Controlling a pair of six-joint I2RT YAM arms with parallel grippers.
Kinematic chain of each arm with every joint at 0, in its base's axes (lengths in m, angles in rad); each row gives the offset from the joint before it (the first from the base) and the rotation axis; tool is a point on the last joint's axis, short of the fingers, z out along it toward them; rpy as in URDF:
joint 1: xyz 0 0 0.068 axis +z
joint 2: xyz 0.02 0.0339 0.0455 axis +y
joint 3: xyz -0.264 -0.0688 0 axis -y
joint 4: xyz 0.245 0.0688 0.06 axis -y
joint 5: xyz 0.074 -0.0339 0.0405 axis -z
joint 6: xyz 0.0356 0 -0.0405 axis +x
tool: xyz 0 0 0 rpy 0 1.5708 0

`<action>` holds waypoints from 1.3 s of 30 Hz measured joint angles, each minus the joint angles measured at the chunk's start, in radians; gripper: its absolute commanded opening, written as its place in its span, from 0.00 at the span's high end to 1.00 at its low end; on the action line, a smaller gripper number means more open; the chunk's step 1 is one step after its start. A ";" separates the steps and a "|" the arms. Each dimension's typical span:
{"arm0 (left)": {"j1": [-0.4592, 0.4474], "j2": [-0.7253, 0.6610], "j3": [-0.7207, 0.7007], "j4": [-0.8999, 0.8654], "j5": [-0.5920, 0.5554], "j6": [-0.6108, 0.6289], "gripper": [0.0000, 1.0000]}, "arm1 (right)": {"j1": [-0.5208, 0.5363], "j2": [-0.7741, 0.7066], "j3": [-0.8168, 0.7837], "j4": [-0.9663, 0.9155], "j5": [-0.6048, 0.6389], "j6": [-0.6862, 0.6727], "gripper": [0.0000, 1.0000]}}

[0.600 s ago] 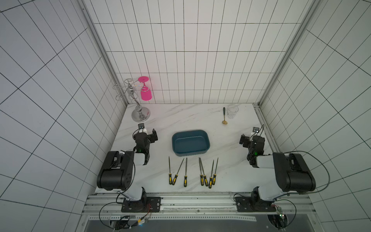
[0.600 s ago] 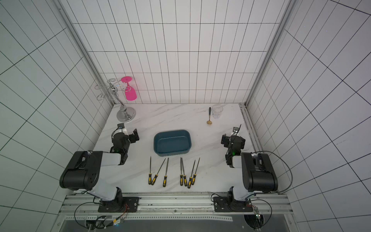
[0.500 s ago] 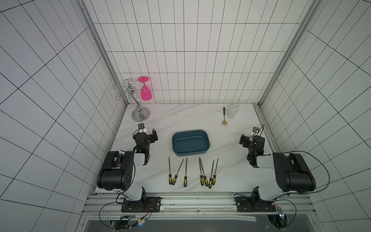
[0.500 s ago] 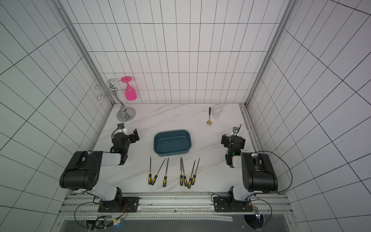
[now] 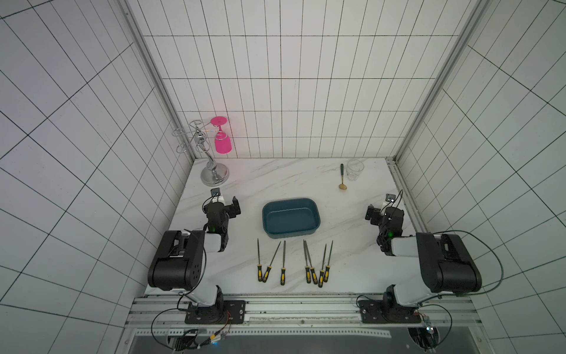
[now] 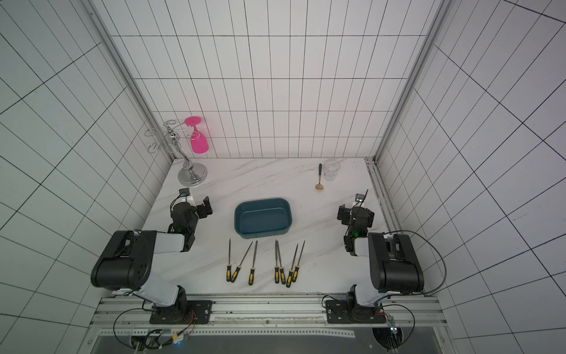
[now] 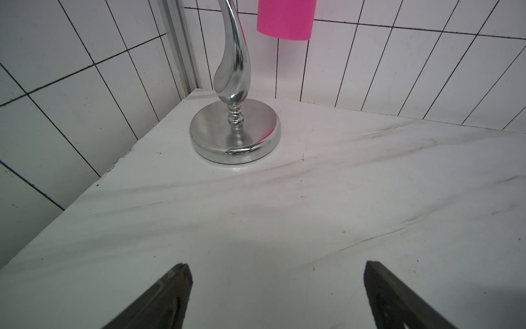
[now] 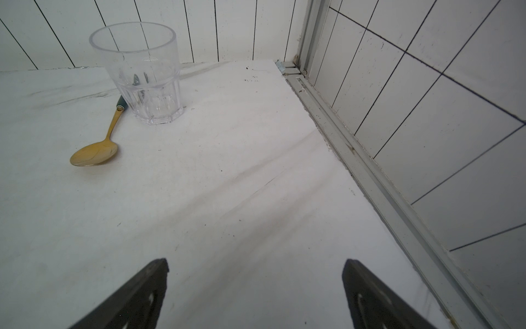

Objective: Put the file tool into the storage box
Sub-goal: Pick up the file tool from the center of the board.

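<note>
The storage box, a shallow dark teal tub, stands empty in the middle of the marble table in both top views. Several file tools with black-and-yellow handles lie in a row in front of it, near the table's front edge. My left gripper rests low at the table's left side, open and holding nothing. My right gripper rests at the right side, open and holding nothing. Both are well apart from the files and the box.
A chrome glass rack with a hanging pink glass stands at the back left. A clear glass cup and a gold spoon sit at the back right. A metal rail edges the right side.
</note>
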 measured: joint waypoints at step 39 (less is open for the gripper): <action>-0.203 -0.640 0.242 -0.999 0.073 -0.477 0.02 | 0.323 -0.482 0.388 -1.379 -0.185 0.452 0.13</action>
